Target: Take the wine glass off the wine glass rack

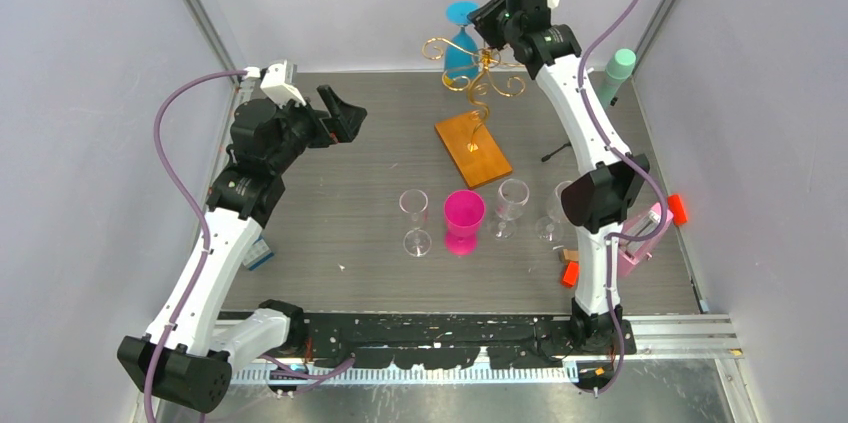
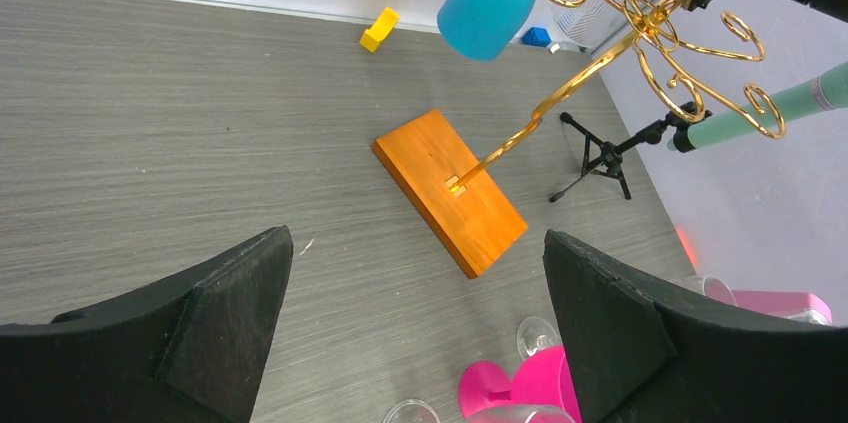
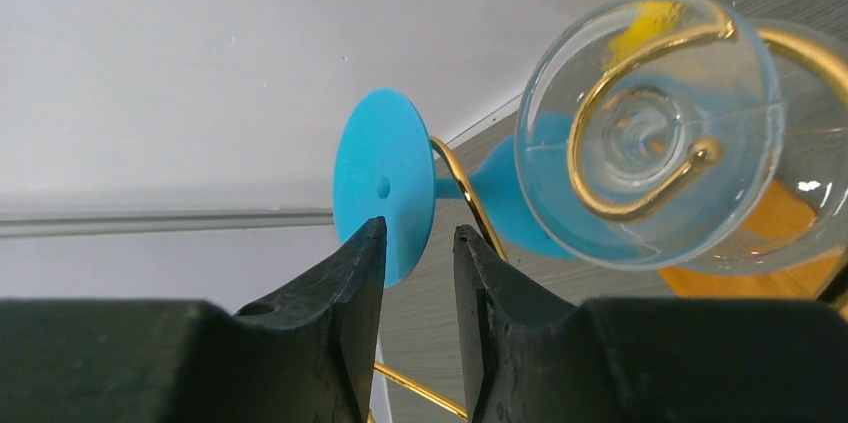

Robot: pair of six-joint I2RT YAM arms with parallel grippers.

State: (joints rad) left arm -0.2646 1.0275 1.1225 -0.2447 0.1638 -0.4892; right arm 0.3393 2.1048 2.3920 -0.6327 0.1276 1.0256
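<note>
The wine glass rack (image 1: pixel 478 83) is gold wire on an orange wooden base (image 1: pixel 472 148) at the back middle; it also shows in the left wrist view (image 2: pixel 560 93). A blue wine glass (image 1: pixel 460 43) hangs upside down from it. In the right wrist view its round foot (image 3: pixel 385 188) is just beyond my right gripper (image 3: pixel 415 228), whose jaws stand narrowly apart at the foot's lower edge. A clear wine glass (image 3: pixel 650 133) hangs on a gold curl beside it. My left gripper (image 2: pixel 415 238) is wide open and empty above the table, left of the rack.
Three clear glasses (image 1: pixel 415 213) (image 1: pixel 510 198) (image 1: pixel 555 208) and a pink glass (image 1: pixel 463 215) stand in a row in front of the base. A black tripod with a mint cylinder (image 1: pixel 615 73) is at the back right. Pink and red items (image 1: pixel 645 233) lie at the right edge.
</note>
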